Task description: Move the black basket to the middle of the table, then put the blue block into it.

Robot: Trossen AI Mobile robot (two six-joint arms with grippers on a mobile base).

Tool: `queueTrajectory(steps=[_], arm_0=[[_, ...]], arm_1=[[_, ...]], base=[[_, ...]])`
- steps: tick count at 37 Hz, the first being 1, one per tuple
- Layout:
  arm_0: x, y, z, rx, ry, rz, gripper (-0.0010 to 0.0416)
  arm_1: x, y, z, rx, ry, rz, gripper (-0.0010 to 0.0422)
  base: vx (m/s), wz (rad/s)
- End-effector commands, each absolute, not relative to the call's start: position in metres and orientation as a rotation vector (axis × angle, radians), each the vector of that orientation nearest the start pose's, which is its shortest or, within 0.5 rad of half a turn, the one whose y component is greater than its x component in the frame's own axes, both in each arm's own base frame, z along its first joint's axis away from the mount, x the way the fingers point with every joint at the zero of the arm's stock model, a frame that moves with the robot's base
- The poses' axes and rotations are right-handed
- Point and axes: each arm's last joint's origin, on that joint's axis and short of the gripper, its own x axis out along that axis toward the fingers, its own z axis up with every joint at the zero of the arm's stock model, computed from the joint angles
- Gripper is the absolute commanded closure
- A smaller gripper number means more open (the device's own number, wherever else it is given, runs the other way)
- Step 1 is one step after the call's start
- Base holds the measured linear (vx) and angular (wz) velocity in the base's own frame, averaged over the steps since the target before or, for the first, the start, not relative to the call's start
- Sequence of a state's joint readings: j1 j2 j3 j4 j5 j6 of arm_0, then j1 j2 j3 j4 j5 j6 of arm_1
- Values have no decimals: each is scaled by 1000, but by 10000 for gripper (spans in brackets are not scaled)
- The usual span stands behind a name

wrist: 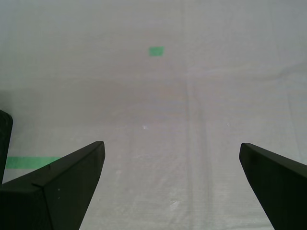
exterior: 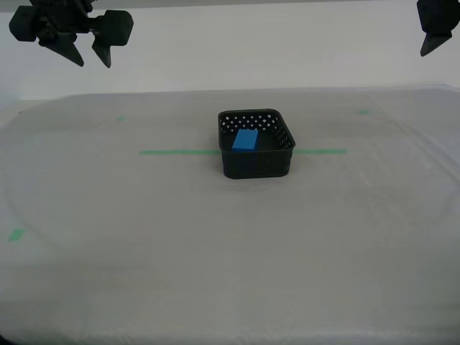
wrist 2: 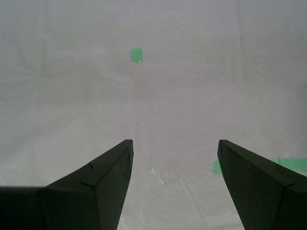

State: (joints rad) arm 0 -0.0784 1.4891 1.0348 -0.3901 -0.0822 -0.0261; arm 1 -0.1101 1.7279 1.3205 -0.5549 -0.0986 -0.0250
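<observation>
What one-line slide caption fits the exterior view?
Blue block lies inside the black basket on the green tape line, mid-table.

so the background is just a plain white wall, nothing on it. Everything else is green tape: a long green tape line runs sideways across the exterior view with its middle hidden, a far small mark on the exterior view's left, another far mark on its right, and a near mark by its left edge
</observation>
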Motion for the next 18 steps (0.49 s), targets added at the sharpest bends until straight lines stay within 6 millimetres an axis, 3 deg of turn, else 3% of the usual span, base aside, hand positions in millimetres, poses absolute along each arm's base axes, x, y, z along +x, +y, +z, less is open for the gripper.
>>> queueTrajectory(steps=[1, 18], arm_0=[[308, -22, 241, 43, 840, 17, 12], [308, -22, 241, 43, 840, 17, 12]], arm_1=[[364, -37, 243, 75, 955, -1, 174], [364, -37, 244, 75, 953, -1, 174]], base=[[0, 0], [0, 0]])
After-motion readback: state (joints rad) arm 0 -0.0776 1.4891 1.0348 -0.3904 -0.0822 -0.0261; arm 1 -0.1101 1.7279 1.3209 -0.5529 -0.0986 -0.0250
